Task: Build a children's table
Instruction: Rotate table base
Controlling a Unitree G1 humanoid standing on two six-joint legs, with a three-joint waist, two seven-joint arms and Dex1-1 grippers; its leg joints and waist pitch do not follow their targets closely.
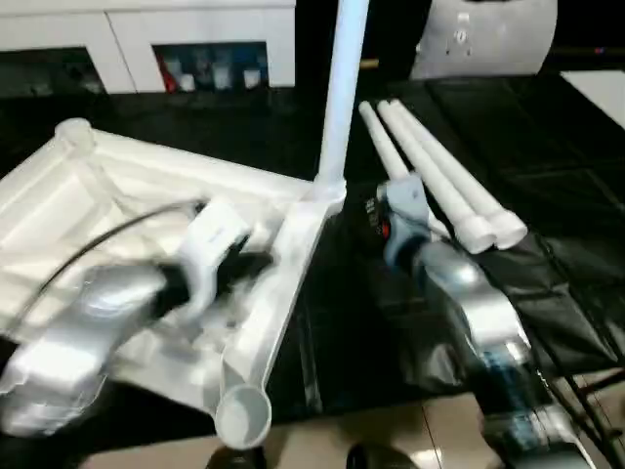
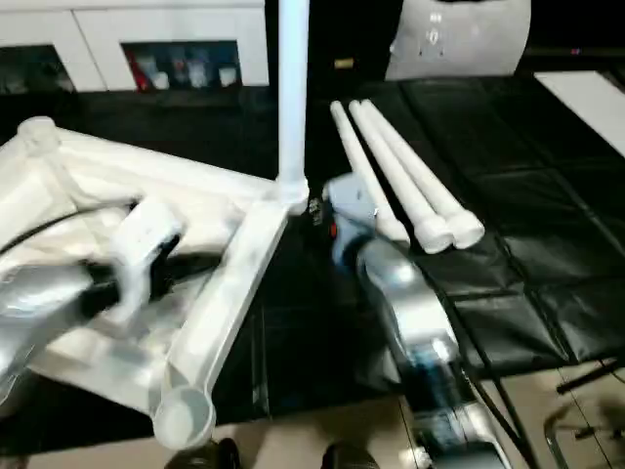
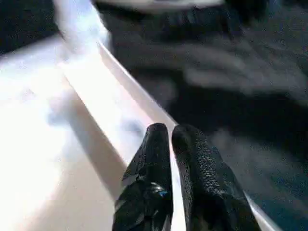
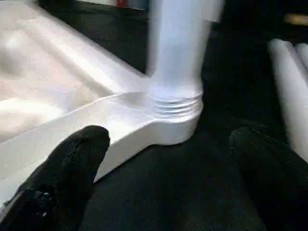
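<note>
Children's table top point(image 1: 146, 195) upturned on black worktop point(image 1: 371, 322), one leg point(image 1: 342, 88) socketed. Left tool point(image 3: 171, 144) near-pressed together, empty; right tool point(image 4: 168, 159) spread. Next, probably: fetching spare legs point(image 1: 439, 176).

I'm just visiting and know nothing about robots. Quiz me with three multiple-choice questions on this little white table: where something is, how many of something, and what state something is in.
1. Where does the upright leg stand?
A. In a corner socket of the upturned table top
B. Flat on the floor
C. In a gripper

2. How many loose legs lie on the black work table?
A. None
B. Three
C. Six

3. How is the right gripper?
A. Wide open
B. Shut on a leg
C. Shut on a cable

Key: 1 A, its threaded end sits in the corner socket; 2 B, three tubes lie side by side; 3 A, its two fingers stand far apart with nothing between.
</note>
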